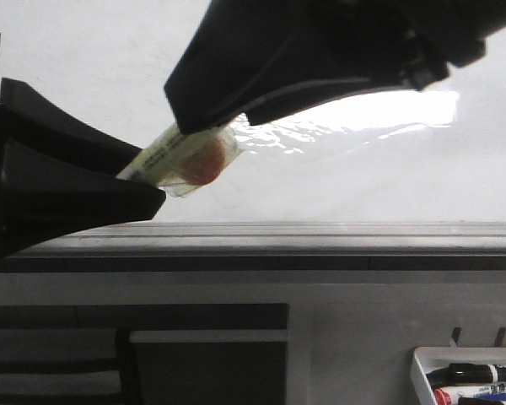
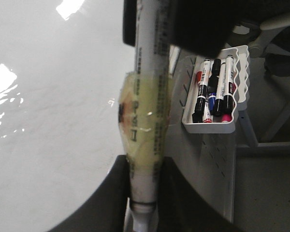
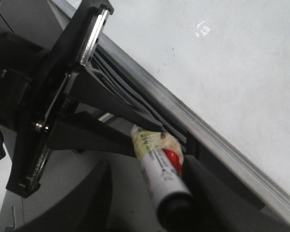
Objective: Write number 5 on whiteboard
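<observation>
Far left of the front view: left gripper (image 1: pixel 148 181), black, jaws pressed onto one end of a white marker (image 1: pixel 185 159) wrapped in yellowish tape with a red patch. Same marker seen lengthwise in the left wrist view (image 2: pixel 145 121), its barrel seated between the left gripper (image 2: pixel 142 188) jaws, printed text running along it. Just right of that, slanting in from the upper right: right gripper (image 1: pixel 194 118), closed over the other end of the marker, so both grippers pinching the 1 marker at once. In the right wrist view, marker (image 3: pixel 159 169) clamped between the right gripper (image 3: pixel 147 186) jaws, dark cap end toward the camera, left gripper's frame (image 3: pixel 63 87) directly beyond. Behind both, filling the upper part of the front view: whiteboard (image 1: pixel 363 177), glossy, with a bright light reflection toward its right side, and a grey metal rail (image 1: pixel 320 236) along its near edge. Marker held over the board's left portion near that rail; contact with the surface impossible to tell. No strokes of the number 5 visible on the board. At the near right corner: a white tray (image 1: pixel 468 375) holding several markers, also seen in the left wrist view (image 2: pixel 217 92) with 4 or so upright pens.
</observation>
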### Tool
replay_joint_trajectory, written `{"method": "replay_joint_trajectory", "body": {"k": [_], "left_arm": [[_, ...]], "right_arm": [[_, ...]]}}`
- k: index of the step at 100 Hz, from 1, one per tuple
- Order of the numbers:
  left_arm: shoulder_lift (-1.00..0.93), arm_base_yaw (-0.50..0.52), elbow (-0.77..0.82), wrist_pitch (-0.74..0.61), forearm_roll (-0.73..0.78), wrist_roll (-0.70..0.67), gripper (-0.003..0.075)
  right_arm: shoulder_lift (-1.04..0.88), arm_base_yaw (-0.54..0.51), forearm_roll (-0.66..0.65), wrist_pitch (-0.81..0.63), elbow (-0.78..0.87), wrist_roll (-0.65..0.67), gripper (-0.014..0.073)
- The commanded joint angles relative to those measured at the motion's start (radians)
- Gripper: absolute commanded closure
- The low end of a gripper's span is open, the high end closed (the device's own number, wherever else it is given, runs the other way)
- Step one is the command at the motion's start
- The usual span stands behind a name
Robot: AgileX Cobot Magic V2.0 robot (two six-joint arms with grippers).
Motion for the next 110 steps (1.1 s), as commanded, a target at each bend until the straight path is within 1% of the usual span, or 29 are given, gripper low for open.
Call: {"method": "replay_joint_trajectory", "body": {"k": [1, 11, 16, 23, 28, 30, 36, 41, 43, 45, 48, 51, 52, 54, 55, 58, 63, 71, 83, 93, 98, 110], "left_arm": [[-0.011, -0.001, -0.022, -0.073, -0.028, -0.012, 0.0741], [-0.011, -0.001, -0.022, -0.073, -0.028, -0.012, 0.0741], [-0.011, -0.001, -0.022, -0.073, -0.028, -0.012, 0.0741], [-0.011, -0.001, -0.022, -0.080, -0.028, -0.012, 0.0741], [-0.011, -0.001, -0.022, -0.084, -0.028, -0.012, 0.0740], [-0.011, -0.001, -0.022, -0.084, -0.028, -0.012, 0.0739], [-0.011, -0.001, -0.022, -0.088, -0.032, -0.033, 0.0720], [-0.011, -0.001, -0.022, -0.093, -0.034, -0.040, 0.0666], [-0.011, -0.001, -0.022, -0.092, -0.034, -0.044, 0.0633], [-0.011, -0.001, -0.022, -0.095, -0.034, -0.049, 0.0580], [-0.011, -0.001, -0.022, -0.097, -0.034, -0.049, 0.0535], [-0.011, -0.001, -0.022, -0.097, -0.034, -0.049, 0.0454], [-0.011, -0.001, -0.022, -0.097, -0.034, -0.049, 0.0437], [-0.011, -0.001, -0.022, -0.097, -0.034, -0.049, 0.0374], [-0.011, -0.001, -0.022, -0.097, -0.037, -0.049, 0.0374], [-0.011, -0.001, -0.022, -0.097, -0.043, -0.052, 0.0307], [-0.012, -0.001, -0.022, -0.095, -0.061, -0.056, 0.0250], [-0.037, -0.001, -0.017, -0.087, -0.100, -0.056, 0.0249], [-0.117, 0.001, 0.002, -0.035, -0.164, -0.056, 0.0261], [-0.204, 0.002, 0.026, 0.036, -0.218, -0.056, 0.0280], [-0.250, 0.002, 0.032, 0.078, -0.263, -0.056, 0.0288], [-0.339, 0.007, 0.035, 0.163, -0.447, -0.053, 0.0321]], "right_arm": [[0.013, 0.002, 0.001, -0.074, -0.051, -0.013, 0.0298], [0.016, 0.002, 0.001, -0.078, -0.051, -0.013, 0.0307], [0.016, 0.002, 0.001, -0.078, -0.051, -0.013, 0.0348], [0.016, 0.002, 0.001, -0.066, -0.051, -0.013, 0.0479], [0.016, 0.002, 0.001, -0.056, -0.051, -0.013, 0.0622], [0.016, 0.002, 0.001, -0.055, -0.051, -0.013, 0.0657], [0.016, 0.002, 0.003, -0.058, -0.051, -0.011, 0.0655], [0.016, 0.002, -0.006, -0.063, -0.051, -0.012, 0.0656], [0.016, 0.002, -0.012, -0.064, -0.051, -0.012, 0.0656], [0.016, 0.002, -0.025, -0.064, -0.051, -0.012, 0.0656], [0.016, 0.002, -0.039, -0.064, -0.051, -0.012, 0.0656], [0.016, 0.002, -0.044, -0.064, -0.051, -0.012, 0.0656], [0.016, 0.002, -0.044, -0.064, -0.051, -0.012, 0.0656], [0.016, 0.002, -0.044, -0.062, -0.051, -0.012, 0.0656], [0.016, 0.002, -0.044, -0.062, -0.051, -0.012, 0.0656], [0.016, 0.002, -0.044, -0.059, -0.051, -0.012, 0.0656], [0.016, 0.000, -0.044, -0.053, -0.051, -0.012, 0.0656], [0.016, -0.015, -0.034, -0.045, -0.051, -0.011, 0.0656], [0.014, -0.060, -0.029, -0.021, -0.079, -0.004, 0.0656], [0.014, -0.108, -0.029, 0.011, -0.128, -0.004, 0.0656], [0.016, -0.138, -0.029, 0.016, -0.151, -0.004, 0.0656], [0.035, -0.194, -0.034, 0.016, -0.204, -0.004, 0.0656]]}}
